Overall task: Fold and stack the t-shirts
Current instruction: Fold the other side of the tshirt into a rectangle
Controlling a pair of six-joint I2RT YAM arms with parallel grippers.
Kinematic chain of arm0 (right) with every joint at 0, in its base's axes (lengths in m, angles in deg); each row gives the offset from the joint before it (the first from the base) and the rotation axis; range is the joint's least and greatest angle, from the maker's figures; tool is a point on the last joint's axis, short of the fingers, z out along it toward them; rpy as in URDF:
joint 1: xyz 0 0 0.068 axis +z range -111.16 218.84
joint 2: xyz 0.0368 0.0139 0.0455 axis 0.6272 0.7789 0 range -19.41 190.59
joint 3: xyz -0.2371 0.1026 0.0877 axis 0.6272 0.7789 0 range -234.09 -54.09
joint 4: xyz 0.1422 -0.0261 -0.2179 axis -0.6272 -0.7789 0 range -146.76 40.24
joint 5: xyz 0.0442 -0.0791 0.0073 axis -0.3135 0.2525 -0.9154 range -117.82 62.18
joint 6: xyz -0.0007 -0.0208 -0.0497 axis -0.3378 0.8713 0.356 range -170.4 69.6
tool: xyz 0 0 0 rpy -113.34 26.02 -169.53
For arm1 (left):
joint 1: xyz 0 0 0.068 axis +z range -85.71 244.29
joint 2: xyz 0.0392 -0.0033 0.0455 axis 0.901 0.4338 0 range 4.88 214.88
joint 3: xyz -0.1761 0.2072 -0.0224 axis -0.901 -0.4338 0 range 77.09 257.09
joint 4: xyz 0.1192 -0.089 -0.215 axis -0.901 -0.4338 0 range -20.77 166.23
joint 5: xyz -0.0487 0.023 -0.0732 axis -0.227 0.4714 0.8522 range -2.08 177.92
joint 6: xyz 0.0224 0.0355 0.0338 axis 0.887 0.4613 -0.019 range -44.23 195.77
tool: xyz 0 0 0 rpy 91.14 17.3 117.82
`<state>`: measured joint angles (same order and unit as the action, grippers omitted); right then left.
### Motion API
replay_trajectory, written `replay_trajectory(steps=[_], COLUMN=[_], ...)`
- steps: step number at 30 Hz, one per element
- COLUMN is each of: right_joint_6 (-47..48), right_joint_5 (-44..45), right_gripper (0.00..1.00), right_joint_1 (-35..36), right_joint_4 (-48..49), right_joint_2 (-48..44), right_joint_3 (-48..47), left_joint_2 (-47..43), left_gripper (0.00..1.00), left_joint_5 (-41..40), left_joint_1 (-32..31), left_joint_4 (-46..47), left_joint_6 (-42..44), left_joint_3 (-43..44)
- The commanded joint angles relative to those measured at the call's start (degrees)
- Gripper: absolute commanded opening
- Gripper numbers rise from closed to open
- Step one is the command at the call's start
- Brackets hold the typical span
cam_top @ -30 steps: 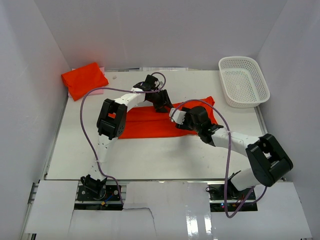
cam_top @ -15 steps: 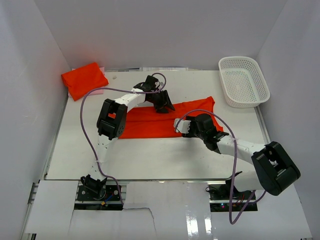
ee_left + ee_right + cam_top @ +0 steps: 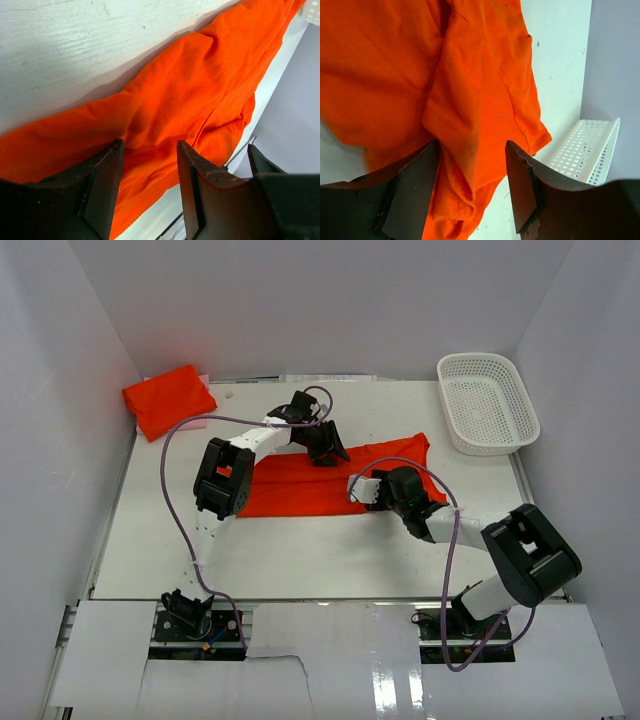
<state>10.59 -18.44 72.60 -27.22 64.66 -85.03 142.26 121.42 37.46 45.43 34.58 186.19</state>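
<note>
One orange-red t-shirt [image 3: 295, 490] lies in a long folded band across the middle of the table [image 3: 300, 550]. Another t-shirt [image 3: 170, 398] sits folded at the back left corner. My left gripper [image 3: 326, 450] rests at the band's far edge, open, with wrinkled cloth [image 3: 190, 90] under and between its fingers [image 3: 102, 185]. My right gripper [image 3: 364, 489] is at the band's near right part, also open. A loose sleeve fold [image 3: 470, 80] lies between its fingers [image 3: 525, 187], touching the left one only.
A white mesh basket [image 3: 487, 402] stands at the back right; its corner [image 3: 582, 150] shows in the right wrist view. White walls close in the table on three sides. Purple cables loop over both arms.
The right arm has swung its elbow round and its gripper has slid slightly right and nearer along the shirt. The left arm and the shirts have stayed put.
</note>
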Motion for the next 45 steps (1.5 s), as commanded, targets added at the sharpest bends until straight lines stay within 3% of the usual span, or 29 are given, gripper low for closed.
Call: replay_trajectory(steps=[1,11,15,22,33,45], right_joint_6=[1.24,-2.54,-6.67,-12.02,-22.75,-23.64], right_joint_5=[2.03,2.30,-0.42,-1.74,-4.99,-8.06], right_gripper=[0.61,0.61,0.62,0.61,0.56,0.55], right_joint_1=[-0.62,-0.62,-0.62,-0.62,-0.62,-2.37], right_joint_4=[7.07,12.26,6.47,6.46,-1.09,-11.64], right_joint_2=[1.44,7.16,7.16,7.60,9.80,7.86], right_joint_3=[0.00,-1.75,-4.65,-7.64,-17.40,-20.91], left_joint_2=[-2.65,-2.47,-2.38,-2.47,-2.65,-2.38], left_gripper=[0.57,0.57,0.57,0.57,0.57,0.57], left_joint_5=[-0.71,-0.71,-0.71,-0.54,-0.45,-0.19], left_joint_1=[-1.03,-1.03,-1.03,-1.03,-1.12,-1.12], left_joint_4=[-2.15,-2.15,-2.24,-2.33,-2.33,-2.33], left_joint_6=[0.94,1.11,1.11,1.20,1.29,1.37], left_joint_3=[-1.43,-1.70,-1.61,-1.87,-2.31,-2.31])
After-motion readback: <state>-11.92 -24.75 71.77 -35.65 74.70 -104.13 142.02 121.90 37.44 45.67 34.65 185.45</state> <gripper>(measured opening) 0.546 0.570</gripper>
